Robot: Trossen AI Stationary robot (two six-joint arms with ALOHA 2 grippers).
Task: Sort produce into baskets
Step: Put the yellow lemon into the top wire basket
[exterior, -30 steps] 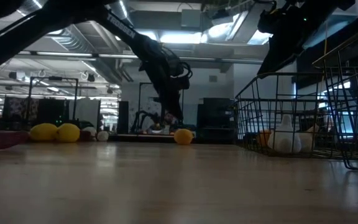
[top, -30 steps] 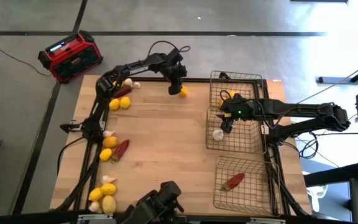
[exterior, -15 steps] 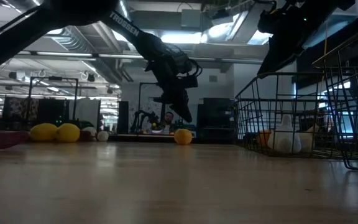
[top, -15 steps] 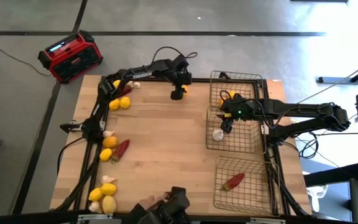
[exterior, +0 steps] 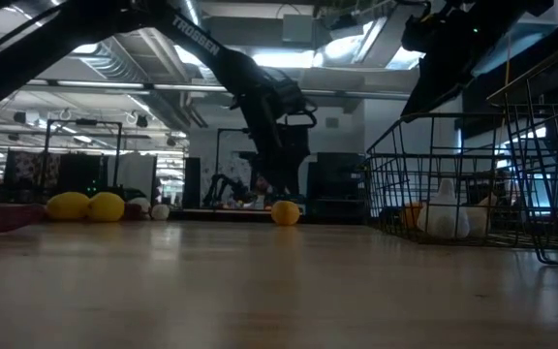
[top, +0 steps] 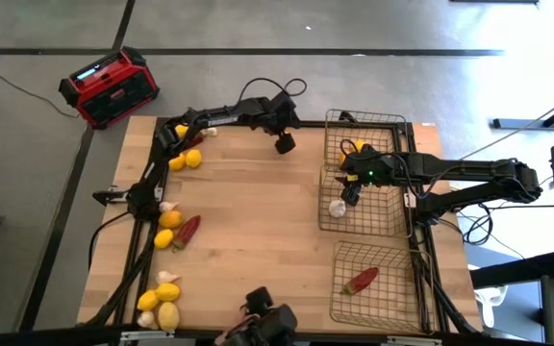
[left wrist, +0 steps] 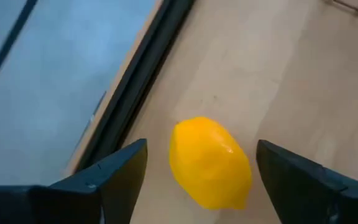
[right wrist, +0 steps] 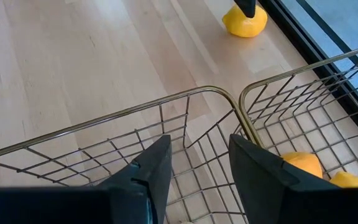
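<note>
- Lemon point(left wrist: 210, 163) on the bare bench point(top: 258, 221), just outside the far basket point(top: 365, 117), close to the bench's far edge rail; hidden under the left jaws in the high view, seen in the low view point(exterior: 285, 212) resting on the wood.
- Left jaws spread wide apart, one finger point(left wrist: 114, 174) to each side of that lemon, neither touching it.
- Left arm point(top: 219, 113) stretched along the far edge of the bench toward the far basket, wrist bent so the jaws point down at the wood.
- Right arm point(top: 469, 173) reaching in from beyond the baskets, held out nearly level, wrist dipped over the middle basket point(top: 392, 226), the one next to the far basket.
- Right jaws parted a little, nothing between them, hanging above the wire wall where the middle and far baskets meet.
- Inside the far basket: orange-yellow lemons point(right wrist: 303, 163) in the corner nearest the right jaws.
- Inside the middle basket: a white garlic bulb point(top: 338, 207).
- Inside the near basket point(top: 402, 308), farthest from the far basket: one red chili point(top: 359, 281).
- Well apart from the far basket, along the opposite side of the bench: loose lemons point(top: 169, 219), garlic bulbs and another chili point(top: 188, 231).
</note>
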